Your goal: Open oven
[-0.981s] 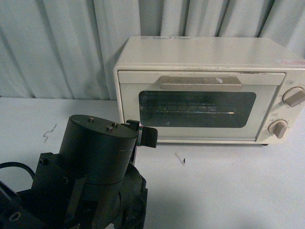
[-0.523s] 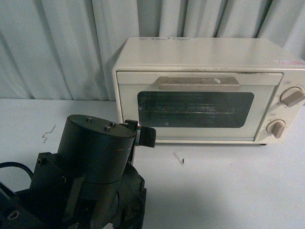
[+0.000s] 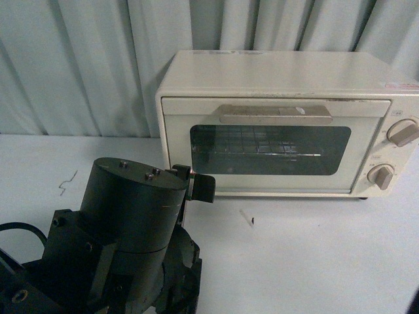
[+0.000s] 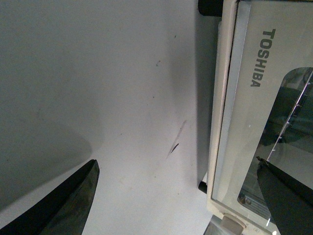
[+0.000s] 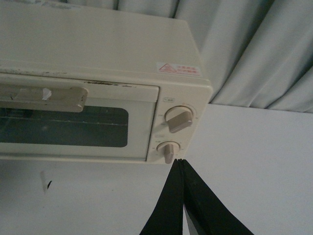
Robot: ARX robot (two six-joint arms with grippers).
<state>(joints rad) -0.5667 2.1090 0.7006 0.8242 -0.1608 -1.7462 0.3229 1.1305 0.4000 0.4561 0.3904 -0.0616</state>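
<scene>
Front view shows the oven [image 3: 281,75] standing at the back right of the tabletop [image 3: 314,255], against the curtain [image 3: 78,65], with its door [image 3: 272,149] shut. The handle bar [image 3: 275,114] runs left to right along the door's top edge. The left tool [image 3: 200,186] sits low, just beside the door's lower left corner, so the handle bar lies above it and to its right. In the left wrist view its fingers [image 4: 73,200] stand wide apart with nothing between them. The right tool [image 5: 180,166] hangs in front of the knobs [image 5: 178,120], closed on nothing. The left looks nearer for the pull. The door should drop toward the robot. Open tabletop lies before it, though the left arm stands close to that swing.
</scene>
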